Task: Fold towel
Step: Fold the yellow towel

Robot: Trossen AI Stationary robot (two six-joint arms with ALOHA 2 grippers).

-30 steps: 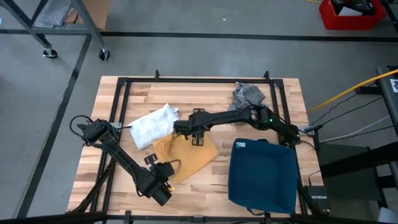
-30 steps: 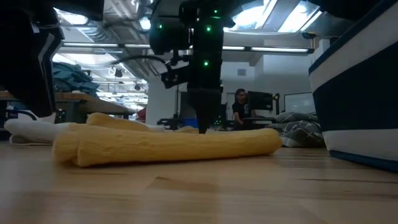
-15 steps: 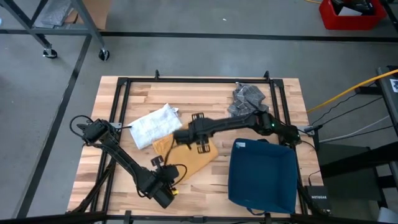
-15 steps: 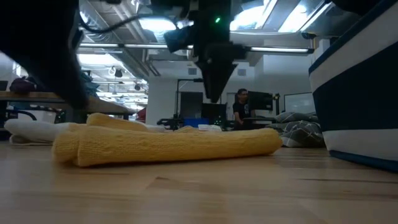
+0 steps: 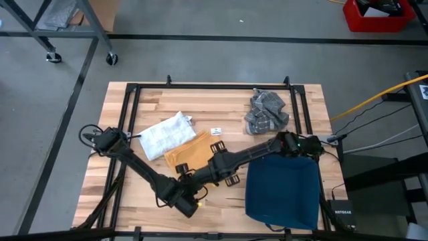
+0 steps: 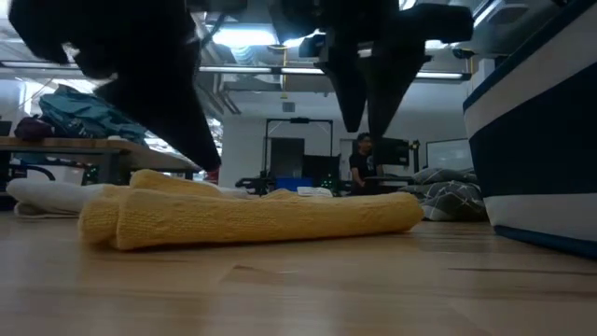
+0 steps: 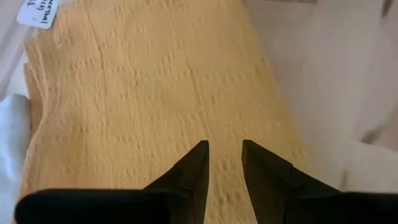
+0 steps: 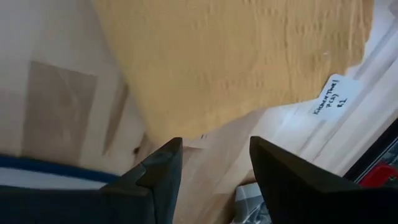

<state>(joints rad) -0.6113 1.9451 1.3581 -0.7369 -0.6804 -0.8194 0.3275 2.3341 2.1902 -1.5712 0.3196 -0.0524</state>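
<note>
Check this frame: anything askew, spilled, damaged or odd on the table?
Nothing spilled or damaged. The yellow towel lies folded but skewed to the table edges, one end touching the white cloth. A grey cloth sits crumpled at the far side. Both pincers hover empty.

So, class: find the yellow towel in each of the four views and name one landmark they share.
High view: yellow towel left of centre, partly under both arms.
Low view: long roll lying across the middle.
Left wrist view: fills most of the picture.
Right wrist view: upper half.
Shared landmark: the white towel beside it, though unclear in the right wrist view.
</note>
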